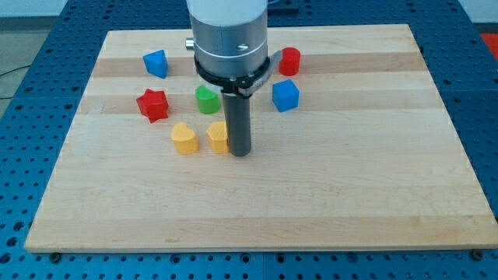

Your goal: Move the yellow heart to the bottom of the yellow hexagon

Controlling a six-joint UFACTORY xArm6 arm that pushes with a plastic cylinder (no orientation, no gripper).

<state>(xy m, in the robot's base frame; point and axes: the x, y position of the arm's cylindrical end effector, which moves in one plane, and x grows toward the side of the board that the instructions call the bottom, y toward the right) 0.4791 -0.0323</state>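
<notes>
The yellow heart (184, 138) lies on the wooden board at the view's centre left. The yellow hexagon (217, 137) lies just to its right, partly hidden by the rod. My tip (240, 152) rests on the board touching or almost touching the hexagon's right side. The heart and the hexagon sit side by side with a small gap between them.
A red star (152, 104) and a blue block (156, 63) lie at the upper left. A green block (207, 99) sits above the hexagon. A blue cube (285, 95) and a red cylinder (289, 61) lie to the rod's right. The board's edge (257, 247) runs along the bottom.
</notes>
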